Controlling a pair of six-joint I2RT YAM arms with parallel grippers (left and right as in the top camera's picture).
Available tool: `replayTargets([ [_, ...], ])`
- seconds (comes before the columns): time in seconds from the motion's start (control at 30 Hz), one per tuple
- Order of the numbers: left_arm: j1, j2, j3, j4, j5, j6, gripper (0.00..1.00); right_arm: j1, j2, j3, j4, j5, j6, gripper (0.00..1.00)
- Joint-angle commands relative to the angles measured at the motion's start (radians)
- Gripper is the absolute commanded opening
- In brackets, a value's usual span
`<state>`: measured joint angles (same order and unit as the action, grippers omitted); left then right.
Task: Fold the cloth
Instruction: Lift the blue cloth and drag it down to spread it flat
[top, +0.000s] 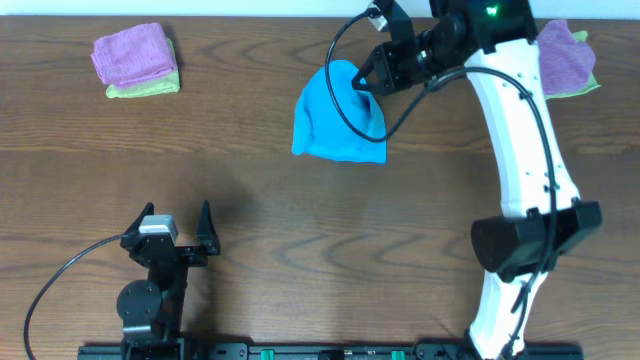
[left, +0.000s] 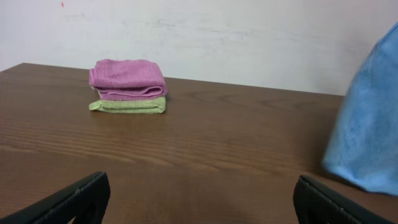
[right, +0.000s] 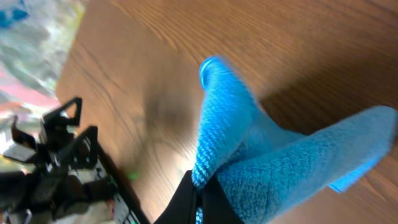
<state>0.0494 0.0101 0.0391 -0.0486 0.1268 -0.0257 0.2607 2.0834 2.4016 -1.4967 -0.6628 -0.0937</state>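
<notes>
- Wood-grain tabletop is filling the overhead view, and you are checking fold status. Where is the cloth?
- It is hanging toward the far side of the table, right of centre, bunched into a rumpled bundle. Its upper part is being held up off the wood and the lower part is hanging clear of it too.
- What is the right gripper doing?
- Its jaws are pinched fully together on an upper edge of the cloth. The right wrist view is showing blue pile bulging out on either side of the closed fingers.
- And the left gripper?
- It is standing at the near left with its jaws spread wide, holding nothing, well apart from the cloth.
- How far along are you judging the task to be?
- You are looking at an early stage, by my judgement. No flat, aligned fold is showing, so spreading, folding edge to edge and releasing are all remaining. The purple and lime-green stack at the far left is not taking part in this job.
</notes>
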Motion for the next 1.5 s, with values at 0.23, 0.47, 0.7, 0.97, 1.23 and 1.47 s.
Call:
replayTargets([
  [0.23, -0.004, -0.006, -0.034, -0.017, -0.003, 0.011, 0.96, 0.052, -0.161, 0.034, -0.114, 0.063, -0.089, 0.01],
  [0.47, -0.004, -0.006, -0.034, -0.017, -0.003, 0.011, 0.96, 0.137, -0.237, 0.034, -0.166, 0.137, -0.087, 0.02],
  [0.7, -0.004, -0.006, -0.034, -0.017, -0.003, 0.011, 0.96, 0.256, -0.261, 0.034, -0.201, 0.14, -0.076, 0.02],
  [0.97, -0.004, -0.006, -0.034, -0.017, -0.003, 0.011, 0.95, 0.411, -0.264, 0.033, -0.176, 0.14, -0.08, 0.02],
  [1.23, -0.004, -0.006, -0.034, -0.017, -0.003, 0.011, 0.95, 0.485, -0.235, 0.033, -0.124, 0.145, -0.107, 0.02],
  [1.47, -0.004, -0.006, -0.034, -0.017, -0.003, 0.011, 0.96, 0.449, -0.134, 0.031, -0.126, 0.259, -0.101, 0.01],
])
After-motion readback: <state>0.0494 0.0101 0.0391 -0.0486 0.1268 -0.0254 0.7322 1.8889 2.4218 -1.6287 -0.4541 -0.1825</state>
